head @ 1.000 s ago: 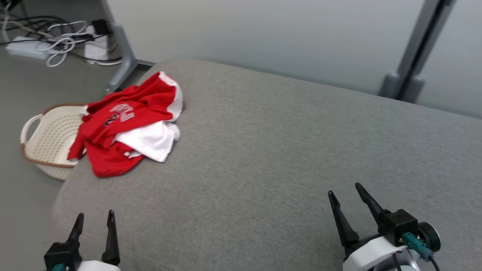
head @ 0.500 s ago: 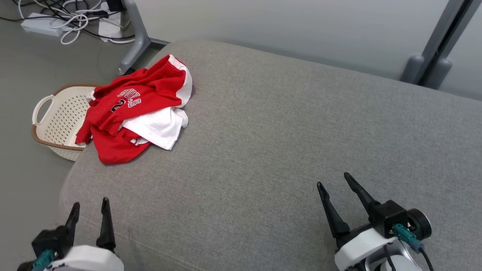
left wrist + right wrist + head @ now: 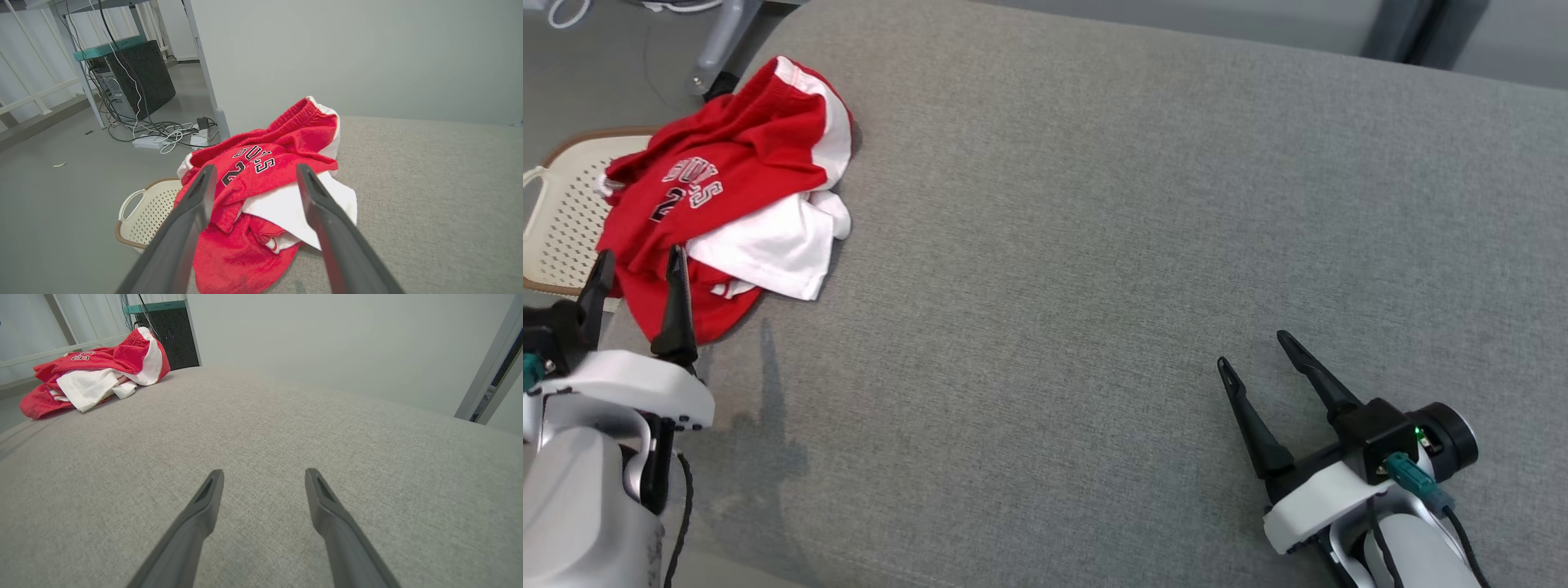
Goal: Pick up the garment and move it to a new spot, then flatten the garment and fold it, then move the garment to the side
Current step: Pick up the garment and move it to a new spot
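A crumpled red and white garment (image 3: 727,196) with lettering lies at the far left corner of the grey cushioned surface (image 3: 1094,245). It also appears in the left wrist view as the garment (image 3: 265,171) and far off in the right wrist view as the garment (image 3: 94,371). My left gripper (image 3: 637,257) hangs open just in front of the garment's near red edge, fingers (image 3: 196,204) framing it with nothing between them. My right gripper (image 3: 1254,347) is open above bare cushion at the lower right, far from the cloth.
A cream perforated basket (image 3: 556,220) sits on the floor beside the cushion's left edge, partly under the garment. Cables and a power strip (image 3: 163,139) lie on the floor by a desk leg (image 3: 208,81). A grey post (image 3: 486,363) stands at the right.
The head camera has tilted down and shifted. My left gripper has risen and advanced to the garment's near edge. The right gripper has come down a little.
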Controlling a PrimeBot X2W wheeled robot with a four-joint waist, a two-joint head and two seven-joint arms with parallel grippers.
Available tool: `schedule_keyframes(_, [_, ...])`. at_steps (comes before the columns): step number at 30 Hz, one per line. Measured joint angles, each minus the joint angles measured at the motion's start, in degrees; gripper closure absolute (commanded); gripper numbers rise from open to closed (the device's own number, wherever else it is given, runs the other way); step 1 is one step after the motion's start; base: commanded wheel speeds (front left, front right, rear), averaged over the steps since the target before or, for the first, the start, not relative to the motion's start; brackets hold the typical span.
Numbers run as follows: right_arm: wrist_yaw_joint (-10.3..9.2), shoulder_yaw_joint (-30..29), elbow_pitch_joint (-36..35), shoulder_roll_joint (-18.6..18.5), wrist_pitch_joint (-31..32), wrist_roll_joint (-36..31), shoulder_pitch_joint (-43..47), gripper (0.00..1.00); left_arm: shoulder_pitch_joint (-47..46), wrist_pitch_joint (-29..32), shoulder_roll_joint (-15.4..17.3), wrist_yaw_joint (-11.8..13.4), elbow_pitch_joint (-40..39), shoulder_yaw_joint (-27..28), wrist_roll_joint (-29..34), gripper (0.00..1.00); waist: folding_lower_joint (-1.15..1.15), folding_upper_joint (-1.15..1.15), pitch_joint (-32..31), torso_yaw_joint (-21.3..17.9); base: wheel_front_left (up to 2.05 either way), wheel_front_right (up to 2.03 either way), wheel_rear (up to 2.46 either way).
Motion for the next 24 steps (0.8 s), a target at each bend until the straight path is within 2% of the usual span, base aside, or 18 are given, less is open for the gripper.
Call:
schedule_keyframes(7, [0.0, 1.15, -0.8, -1.6, 0.0, 0.01, -1.93, 0.0, -10.44, 0.4, 5.8, -0.02, 10.43, -8.14, -5.06, 0.0, 0.0, 0.0, 4.48, -2.73, 0.0, 0.0, 0.0])
schedule_keyframes(13, [0.0, 1.94, -2.4, -2.15, -0.2, -0.12, -3.89, 0.0, -19.04, 4.14, 9.48, -0.02, 19.16, -12.68, -7.02, 0.0, 0.0, 0.0, 7.98, -4.69, 0.0, 0.0, 0.0])
schedule_keyframes(20, [0.09, 1.81, -2.82, -1.97, -0.37, -0.18, -5.47, 0.0, -25.69, 9.15, 11.24, 0.37, 27.88, -14.11, -6.39, 0.0, 0.0, 0.0, 10.86, -6.44, 0.0, 0.0, 0.0])
schedule_keyframes(24, [0.1, 1.82, -2.86, -1.6, -0.46, -0.12, -5.94, 0.0, -27.72, 11.98, 11.57, 1.45, 31.45, -14.37, -6.39, 0.0, 0.0, 0.0, 11.73, -7.21, 0.0, 0.0, 0.0])
